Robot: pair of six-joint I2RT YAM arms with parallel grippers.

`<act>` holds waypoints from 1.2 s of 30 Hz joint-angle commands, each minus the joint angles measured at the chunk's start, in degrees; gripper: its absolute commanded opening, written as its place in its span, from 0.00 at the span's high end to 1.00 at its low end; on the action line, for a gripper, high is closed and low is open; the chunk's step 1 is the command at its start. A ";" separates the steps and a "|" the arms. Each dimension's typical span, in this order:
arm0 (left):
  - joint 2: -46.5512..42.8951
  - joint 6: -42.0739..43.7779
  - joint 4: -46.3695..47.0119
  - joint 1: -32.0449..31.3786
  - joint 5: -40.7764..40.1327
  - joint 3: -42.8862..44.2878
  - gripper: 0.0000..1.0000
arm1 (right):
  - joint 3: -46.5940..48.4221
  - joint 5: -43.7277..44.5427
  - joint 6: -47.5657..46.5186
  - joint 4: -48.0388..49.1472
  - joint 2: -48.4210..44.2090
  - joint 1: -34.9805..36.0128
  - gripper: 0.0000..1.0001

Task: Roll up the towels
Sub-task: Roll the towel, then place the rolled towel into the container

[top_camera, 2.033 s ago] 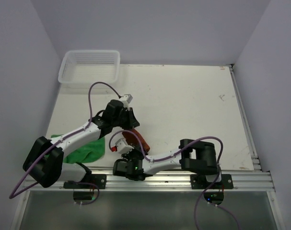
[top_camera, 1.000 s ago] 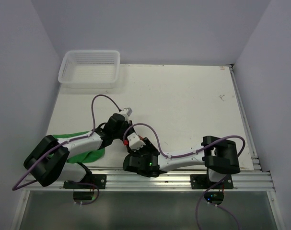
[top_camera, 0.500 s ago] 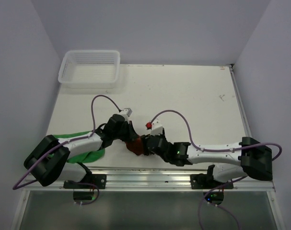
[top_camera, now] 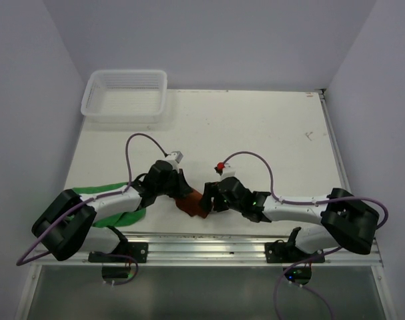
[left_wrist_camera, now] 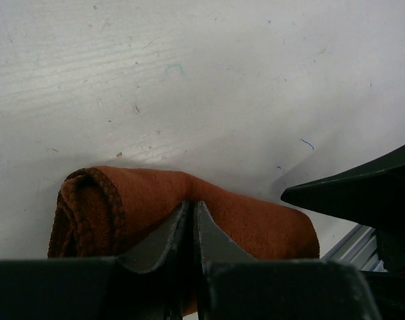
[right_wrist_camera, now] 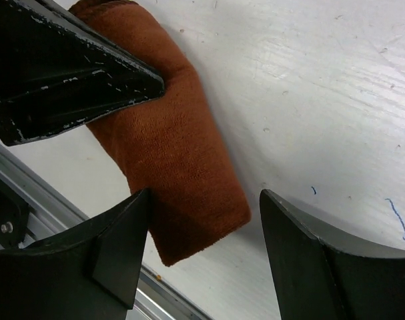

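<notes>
Down near the front edge of the white tabletop point(top_camera: 255, 133) lies the rust-brown towel point(right_wrist_camera: 169, 147), already wound into a snug roll and lying flat between the two arms. The left pincer point(left_wrist_camera: 192, 207) has its fingers pressed together, tips down on the top of the roll about halfway along; I can't make out any cloth caught between them. The right pincer point(right_wrist_camera: 207, 197) is spread wide, one finger on each side of the roll's near end, neither one touching it as far as I can see. The bright green towel point(top_camera: 125, 217) sits bunched and unrolled at the left, partly hidden under the left arm. A white mesh basket point(top_camera: 125, 71) stands in the far left corner, well apart from both towels.
</notes>
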 commanded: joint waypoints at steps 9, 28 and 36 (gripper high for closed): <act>0.28 -0.62 -3.54 -0.19 -2.42 -2.66 0.90 | -1.51 -10.65 2.57 9.83 6.24 -0.44 0.39; -0.50 1.93 -17.59 2.53 -7.08 12.00 0.45 | 5.68 33.41 -5.16 -5.37 5.36 15.46 0.85; -4.46 2.72 -28.22 4.03 -8.49 16.85 0.21 | 11.75 43.65 -5.16 -6.25 13.71 19.42 0.84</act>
